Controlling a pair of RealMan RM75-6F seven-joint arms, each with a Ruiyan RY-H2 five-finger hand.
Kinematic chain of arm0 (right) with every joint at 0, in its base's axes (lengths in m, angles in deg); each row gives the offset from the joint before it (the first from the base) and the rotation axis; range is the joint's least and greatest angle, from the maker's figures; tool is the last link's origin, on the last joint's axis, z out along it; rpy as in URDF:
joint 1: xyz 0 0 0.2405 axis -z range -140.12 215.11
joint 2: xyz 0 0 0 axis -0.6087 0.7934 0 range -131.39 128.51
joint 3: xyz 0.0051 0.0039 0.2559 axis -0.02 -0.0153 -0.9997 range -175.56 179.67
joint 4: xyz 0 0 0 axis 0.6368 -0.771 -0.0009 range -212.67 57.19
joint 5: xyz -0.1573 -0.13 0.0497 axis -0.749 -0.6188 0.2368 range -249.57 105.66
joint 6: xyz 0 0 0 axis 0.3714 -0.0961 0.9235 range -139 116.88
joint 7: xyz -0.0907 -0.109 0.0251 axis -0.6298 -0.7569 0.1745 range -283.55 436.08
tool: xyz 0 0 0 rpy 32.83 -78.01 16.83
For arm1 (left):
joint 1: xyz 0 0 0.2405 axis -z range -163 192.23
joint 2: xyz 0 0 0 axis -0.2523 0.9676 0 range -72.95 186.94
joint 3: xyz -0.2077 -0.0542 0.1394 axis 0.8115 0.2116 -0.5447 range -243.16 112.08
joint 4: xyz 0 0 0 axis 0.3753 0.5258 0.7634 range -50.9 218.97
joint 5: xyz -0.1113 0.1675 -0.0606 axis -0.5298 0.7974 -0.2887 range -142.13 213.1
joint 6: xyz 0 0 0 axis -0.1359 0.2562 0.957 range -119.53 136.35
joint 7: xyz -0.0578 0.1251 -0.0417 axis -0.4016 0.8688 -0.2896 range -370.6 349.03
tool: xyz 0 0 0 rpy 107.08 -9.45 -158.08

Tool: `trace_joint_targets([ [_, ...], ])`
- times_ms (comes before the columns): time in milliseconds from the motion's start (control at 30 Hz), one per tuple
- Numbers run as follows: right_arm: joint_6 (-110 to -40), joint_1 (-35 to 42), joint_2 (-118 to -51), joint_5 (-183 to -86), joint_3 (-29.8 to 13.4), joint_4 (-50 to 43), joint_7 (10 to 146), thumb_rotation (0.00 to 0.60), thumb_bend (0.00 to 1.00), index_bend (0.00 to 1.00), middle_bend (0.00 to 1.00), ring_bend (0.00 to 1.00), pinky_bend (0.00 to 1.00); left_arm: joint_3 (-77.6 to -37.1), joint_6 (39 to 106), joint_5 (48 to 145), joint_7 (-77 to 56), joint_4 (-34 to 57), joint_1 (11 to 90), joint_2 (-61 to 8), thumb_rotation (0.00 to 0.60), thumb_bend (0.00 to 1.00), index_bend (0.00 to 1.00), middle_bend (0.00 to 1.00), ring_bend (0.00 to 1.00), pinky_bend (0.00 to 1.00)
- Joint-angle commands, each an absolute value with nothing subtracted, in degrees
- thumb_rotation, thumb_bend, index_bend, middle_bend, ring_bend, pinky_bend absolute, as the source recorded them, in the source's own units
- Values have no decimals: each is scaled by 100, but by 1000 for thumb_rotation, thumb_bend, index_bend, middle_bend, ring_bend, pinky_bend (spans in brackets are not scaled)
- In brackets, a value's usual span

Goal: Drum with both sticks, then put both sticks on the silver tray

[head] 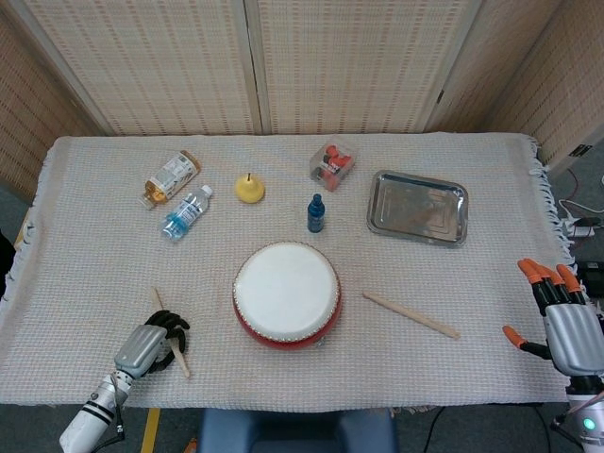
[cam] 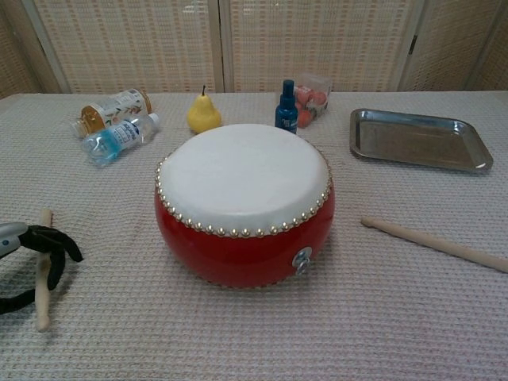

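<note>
Two sticks in play: my left hand (head: pixel 143 347) has its fingers (cam: pixel 55 242) curled around the left stick (head: pixel 173 338), left of the drum (head: pixel 286 293), its length pointing away from me. The right stick (head: pixel 411 314) lies right of the drum, slanting toward my right hand (head: pixel 566 326), whose fingers are spread wide and empty.

Your drum (head: pixel 286 293) sits near the table's (head: pixel 85 255) front edge, in the middle. One stick (head: pixel 411 314) lies just right of it. The other stick (head: pixel 171 333) lies by the front left corner, under your left hand (head: pixel 151 345). The tray (head: pixel 417 207) sits behind, toward the right edge.
</note>
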State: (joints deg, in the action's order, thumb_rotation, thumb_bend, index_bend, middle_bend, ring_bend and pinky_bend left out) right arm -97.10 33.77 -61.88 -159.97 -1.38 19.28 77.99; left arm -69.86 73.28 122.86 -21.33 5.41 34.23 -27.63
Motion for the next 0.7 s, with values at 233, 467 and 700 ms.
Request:
trace_joint_targets([
  [233,-9694,3353,-6186,-16045,-126,1943,7841,600,172,76,69,0,50,-6864,7444,12494,-7278,-438,3395,-1654,600,410,600,291,161,117],
  [467,-9692,3353,-6176,-16053,-116,1985,7804,600,172,76,69,0,50,-7012,7778,13036,-10542,-41,3517,-1314,600,410,597,289,156,117],
  [700,-9703,3365,-6165,-16054,-106,2020,7783,600,172,77,69,0,50,-7347,8149,13576,-13478,682,3787,-1172,600,409,597,286,147,117],
])
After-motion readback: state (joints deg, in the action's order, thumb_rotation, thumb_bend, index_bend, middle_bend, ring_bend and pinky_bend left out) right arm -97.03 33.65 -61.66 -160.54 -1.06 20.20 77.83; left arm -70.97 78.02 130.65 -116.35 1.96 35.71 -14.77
